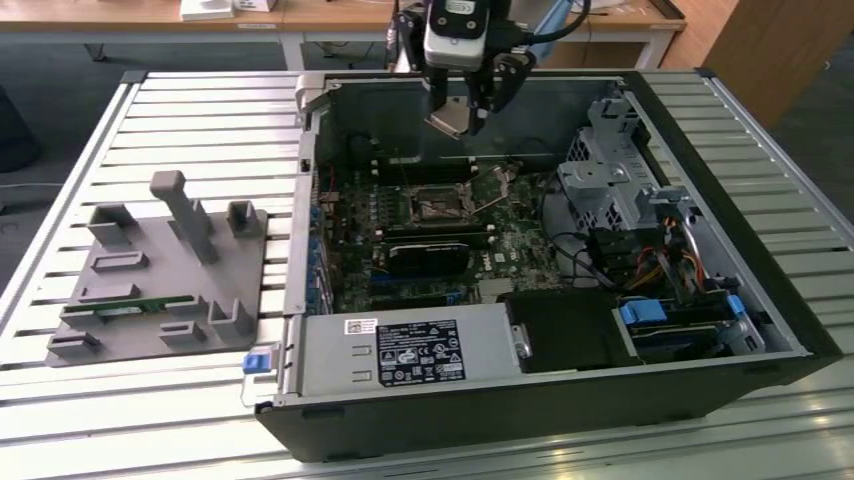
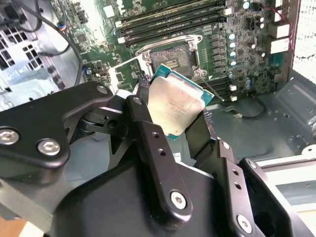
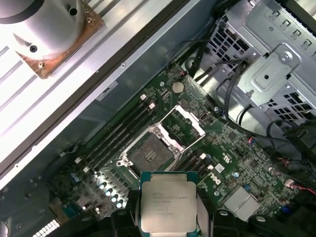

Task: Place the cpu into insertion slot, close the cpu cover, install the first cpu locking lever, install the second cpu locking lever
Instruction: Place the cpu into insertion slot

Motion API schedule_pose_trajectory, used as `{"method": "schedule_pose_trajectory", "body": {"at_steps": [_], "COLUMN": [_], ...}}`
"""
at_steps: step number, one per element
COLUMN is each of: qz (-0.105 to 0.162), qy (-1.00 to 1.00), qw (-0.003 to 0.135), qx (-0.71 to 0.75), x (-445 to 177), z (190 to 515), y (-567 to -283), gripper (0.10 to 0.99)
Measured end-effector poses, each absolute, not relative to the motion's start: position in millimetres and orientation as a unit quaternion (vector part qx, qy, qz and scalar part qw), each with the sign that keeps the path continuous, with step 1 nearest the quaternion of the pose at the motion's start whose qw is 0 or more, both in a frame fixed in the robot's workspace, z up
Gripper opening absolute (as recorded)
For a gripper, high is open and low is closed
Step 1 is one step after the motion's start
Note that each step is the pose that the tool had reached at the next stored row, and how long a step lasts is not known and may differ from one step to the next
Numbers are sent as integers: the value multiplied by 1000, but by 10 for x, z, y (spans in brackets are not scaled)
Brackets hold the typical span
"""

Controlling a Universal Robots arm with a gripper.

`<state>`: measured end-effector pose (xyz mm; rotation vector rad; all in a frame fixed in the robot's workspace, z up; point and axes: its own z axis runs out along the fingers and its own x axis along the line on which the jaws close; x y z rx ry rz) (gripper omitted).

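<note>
Exterior view first: you have a slatted metal table (image 1: 134,130) carrying an open computer case (image 1: 747,330) laid on its side, with wooden desks (image 1: 334,15) behind it at 12 o'clock. At 9 o'clock on the table sits a grey fixture plate (image 1: 147,300) with upright posts, just beside the case wall. Inside the case, the power supply (image 1: 400,355) lies at 6 o'clock, the metal drive cage (image 1: 614,180) stands at 2 o'clock, and the green motherboard (image 1: 521,250) fills the middle.

Your gripper (image 1: 461,112) hangs at 12 o'clock, over the far wall of the case and well above the board. Its black fingers (image 2: 148,128) are set wide apart and clamp the cpu (image 3: 168,207) by two opposite edges; the chip's dull metal top faces both wrist cameras and looks tilted in the exterior view. It touches nothing but the fingers.

The insertion slot (image 1: 437,207) sits near the centre of the board, toward 6 o'clock from the gripper and well apart from the chip. You can see its dark centre bare in both wrist views. The cpu cover (image 3: 189,117) is swung open, lying just beside the slot, with the memory slots (image 3: 116,136) running along the two sides next to the cover's.
</note>
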<state>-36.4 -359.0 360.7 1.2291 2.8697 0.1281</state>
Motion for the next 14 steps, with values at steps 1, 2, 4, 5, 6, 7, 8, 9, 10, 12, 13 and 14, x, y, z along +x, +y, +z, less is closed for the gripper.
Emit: {"method": "schedule_pose_trajectory", "body": {"at_steps": [1, 2, 4, 5, 6, 7, 8, 9, 10, 12, 13, 14], "qz": [41, 41, 41, 40, 40, 40, 40, 40, 40, 40, 40, 40], "qy": [916, 914, 909, 906, 903, 900, 898, 895, 893, 887, 883, 880], "qw": [9, 9, 10, 10, 10, 10, 11, 11, 11, 11, 12, 12], "qx": [399, 404, 415, 422, 428, 434, 439, 444, 449, 460, 467, 474], "x": [-364, -365, -365, -365, -365, -365, -365, -365, -365, -365, -365, -365], "z": [3606, 3604, 3600, 3599, 3597, 3595, 3593, 3591, 3589, 3583, 3580, 3576], "y": [-3590, -3590, -3590, -3590, -3590, -3590, -3590, -3590, -3590, -3590, -3590, -3590], "gripper": [541, 541, 541, 541, 541, 541, 541, 541, 541, 541, 541, 541]}}
